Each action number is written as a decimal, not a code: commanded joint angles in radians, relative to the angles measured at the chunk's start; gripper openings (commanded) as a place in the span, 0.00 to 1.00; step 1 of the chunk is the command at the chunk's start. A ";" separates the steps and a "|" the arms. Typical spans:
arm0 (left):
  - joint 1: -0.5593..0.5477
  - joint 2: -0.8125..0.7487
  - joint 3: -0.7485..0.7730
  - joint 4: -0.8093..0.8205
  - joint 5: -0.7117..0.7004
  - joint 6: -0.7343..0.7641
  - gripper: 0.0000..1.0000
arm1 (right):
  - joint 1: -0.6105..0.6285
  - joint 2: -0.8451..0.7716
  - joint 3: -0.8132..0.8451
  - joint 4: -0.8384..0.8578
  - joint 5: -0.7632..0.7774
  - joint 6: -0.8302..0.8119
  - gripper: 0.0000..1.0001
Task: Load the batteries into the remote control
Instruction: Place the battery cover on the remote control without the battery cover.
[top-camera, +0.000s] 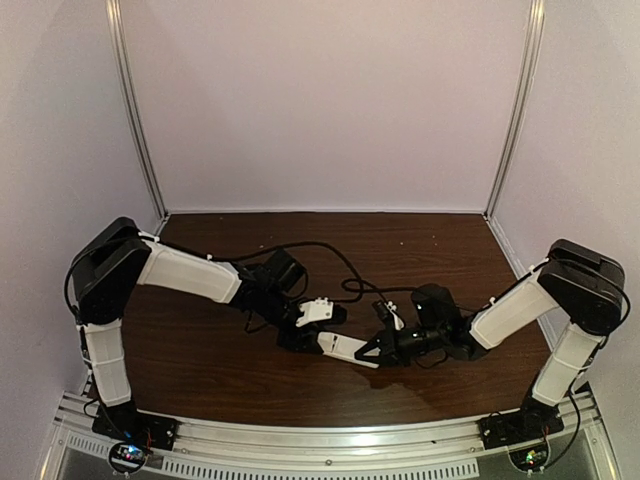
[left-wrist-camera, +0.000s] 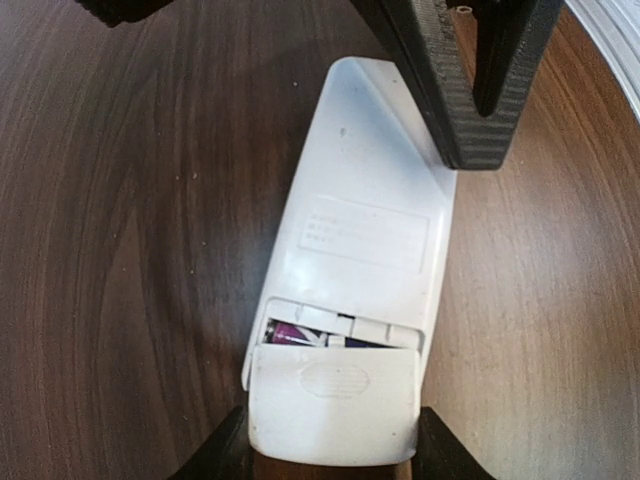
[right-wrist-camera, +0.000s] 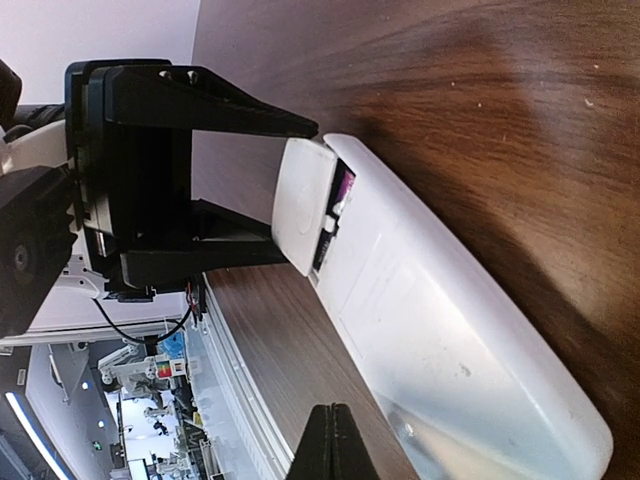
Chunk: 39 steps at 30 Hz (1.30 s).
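Observation:
The white remote control (top-camera: 347, 348) lies back up on the brown table, also in the left wrist view (left-wrist-camera: 365, 220) and the right wrist view (right-wrist-camera: 450, 330). Its white battery cover (left-wrist-camera: 335, 400) sits partly over the compartment. A gap shows the purple batteries (left-wrist-camera: 295, 333) inside, also seen in the right wrist view (right-wrist-camera: 343, 185). My left gripper (top-camera: 318, 342) is shut on the cover's two sides (right-wrist-camera: 300, 200). My right gripper (top-camera: 380, 350) is shut, its joined fingertips (left-wrist-camera: 470, 150) against the remote's other end near one long edge.
Black cables (top-camera: 340, 270) loop over the table behind the grippers. An aluminium rail (top-camera: 330, 440) runs along the near edge, close to the remote. White enclosure walls stand at the back and sides.

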 joint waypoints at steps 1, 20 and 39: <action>0.004 0.022 0.025 -0.014 0.026 0.019 0.48 | -0.011 0.020 -0.016 -0.003 -0.009 -0.030 0.01; -0.012 0.034 0.050 -0.034 0.000 0.098 0.54 | -0.042 0.033 -0.001 -0.075 -0.004 -0.103 0.00; -0.027 0.032 0.082 -0.053 -0.030 0.110 0.60 | -0.058 0.033 0.023 -0.116 -0.015 -0.130 0.00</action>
